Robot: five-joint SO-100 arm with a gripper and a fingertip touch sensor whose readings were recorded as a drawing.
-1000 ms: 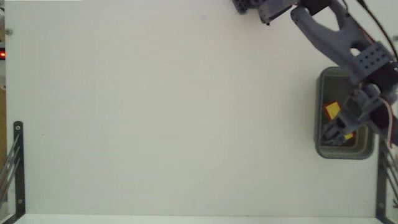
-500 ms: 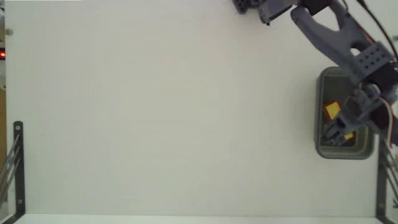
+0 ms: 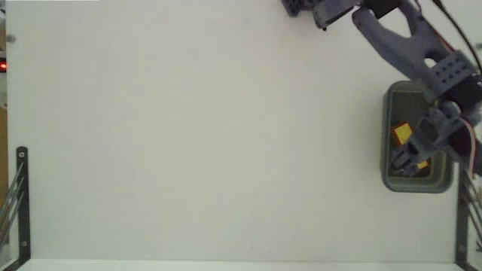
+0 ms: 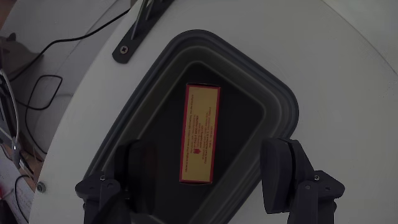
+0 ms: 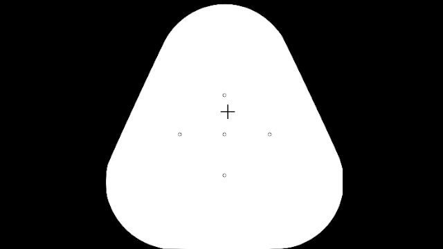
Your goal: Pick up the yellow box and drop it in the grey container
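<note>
Jaws of the gripper (image 4: 205, 177) stand wide apart and hold nothing, hovering over the grey container (image 4: 281, 109), which suggests the drop is done. Yellow box (image 4: 200, 134) lies flat on the container floor, toward 12 o'clock from the fingertips in the wrist view.

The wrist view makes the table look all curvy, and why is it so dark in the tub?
Wrist view: a wide lens bends the white table edge; the grey container walls shade the yellow box, its print too small to read. Fixed view: soft and washed out, arm hiding part of the container.
</note>
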